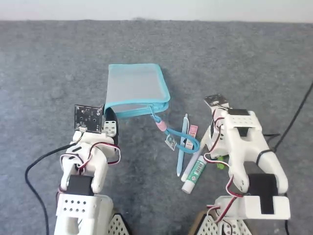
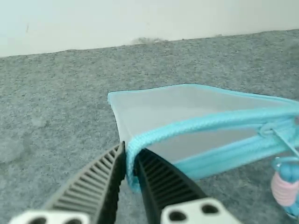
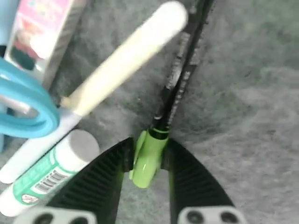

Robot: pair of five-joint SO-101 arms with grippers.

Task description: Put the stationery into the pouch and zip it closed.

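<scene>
We have the left gripper pinched shut on the teal zip edge of the pouch, at the near corner farthest from the stationery. We judge the hold is meant to lift the upper lip and keep the mouth gaping, and to stop the pouch sliding on the mat when something is pushed in.

The pouch lies flat in the middle of the mat with its mouth toward the arms; its strap trails off toward the right arm. Nothing shows through its wall, so we take it to be unfilled as yet.

The right gripper is down at the mat, its jaws nearly together and pressing on either side of the cap of the green pen. The cap looks the thicker end, which should give the pads more to bite.

The blue pen, glue and eraser lie just beside it, between that pen and the pouch, with the strap crossing the blue pen and eraser; we think the loop could snag a lift. At the held corner the zip edges stand apart, so zipping comes last.
</scene>
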